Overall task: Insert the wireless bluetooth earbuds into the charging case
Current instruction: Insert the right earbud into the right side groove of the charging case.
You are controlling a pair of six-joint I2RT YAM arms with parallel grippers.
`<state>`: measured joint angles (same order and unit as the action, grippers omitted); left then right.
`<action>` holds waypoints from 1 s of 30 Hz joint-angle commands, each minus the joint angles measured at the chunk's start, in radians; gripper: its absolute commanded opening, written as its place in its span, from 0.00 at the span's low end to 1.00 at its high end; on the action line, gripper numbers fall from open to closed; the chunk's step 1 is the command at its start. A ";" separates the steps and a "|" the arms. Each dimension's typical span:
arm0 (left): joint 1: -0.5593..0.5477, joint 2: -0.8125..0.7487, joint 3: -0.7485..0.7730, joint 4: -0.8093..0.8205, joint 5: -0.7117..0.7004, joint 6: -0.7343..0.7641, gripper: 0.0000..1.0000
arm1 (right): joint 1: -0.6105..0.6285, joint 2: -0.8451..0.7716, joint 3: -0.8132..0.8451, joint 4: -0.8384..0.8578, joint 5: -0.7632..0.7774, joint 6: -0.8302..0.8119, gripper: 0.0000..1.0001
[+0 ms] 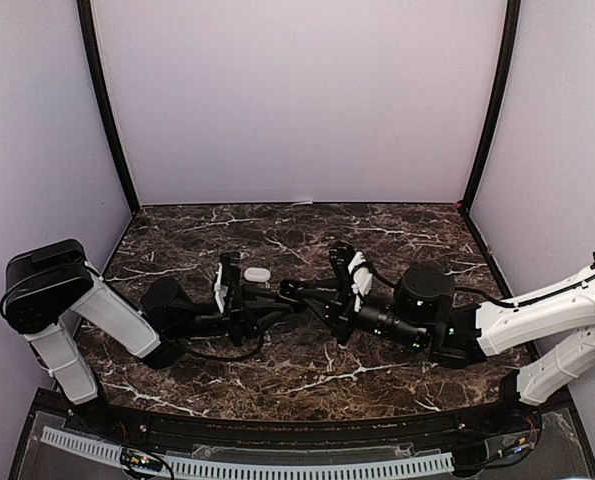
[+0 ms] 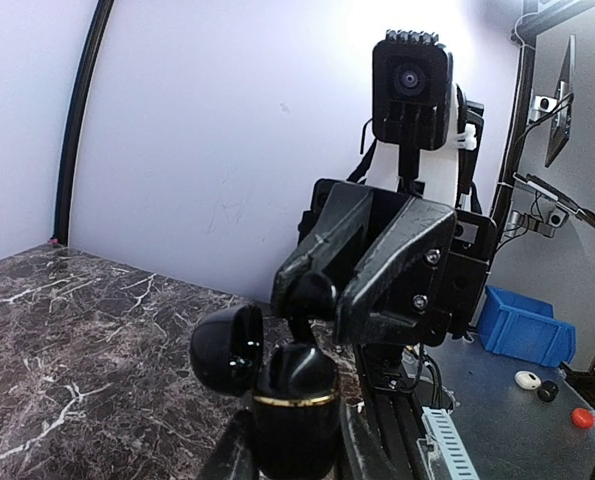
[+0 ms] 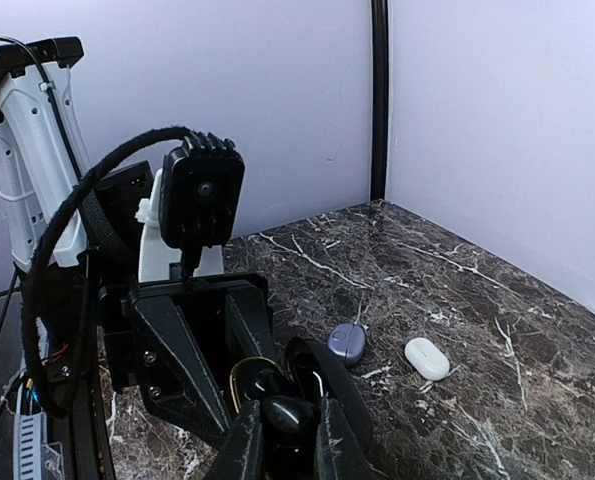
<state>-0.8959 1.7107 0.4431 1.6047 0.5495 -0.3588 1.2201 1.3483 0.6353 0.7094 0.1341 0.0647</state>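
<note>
My left gripper [image 2: 295, 445] is shut on a black charging case [image 2: 295, 400] with a gold rim and holds it upright, its lid [image 2: 227, 348] swung open to the left. My right gripper [image 3: 289, 440] is shut on a dark earbud [image 3: 289, 415] and holds it right over the case's open mouth [image 3: 245, 372]. In the left wrist view the earbud [image 2: 312, 295] sits between the right fingers with its stem reaching down into the case. In the top view the two grippers meet at mid-table, left [image 1: 262, 305] and right [image 1: 292, 292].
A closed white pebble case [image 3: 427, 358] and a purple case [image 3: 346, 343] lie on the marble table beyond the grippers. The white case [image 1: 257, 273] shows just behind the left gripper in the top view. Purple walls enclose the table.
</note>
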 commanded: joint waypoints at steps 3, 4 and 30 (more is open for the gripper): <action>-0.006 -0.044 0.013 0.222 0.013 0.017 0.04 | 0.020 0.001 0.006 0.020 0.041 -0.014 0.00; -0.006 -0.044 0.012 0.222 0.013 0.017 0.04 | 0.021 0.001 0.004 0.017 0.047 -0.014 0.00; -0.006 -0.051 0.005 0.225 0.007 0.023 0.04 | 0.039 0.003 0.013 -0.011 0.093 -0.022 0.22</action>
<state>-0.8970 1.7012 0.4431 1.6001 0.5529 -0.3504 1.2453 1.3487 0.6353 0.6933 0.2222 0.0498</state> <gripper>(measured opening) 0.242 0.209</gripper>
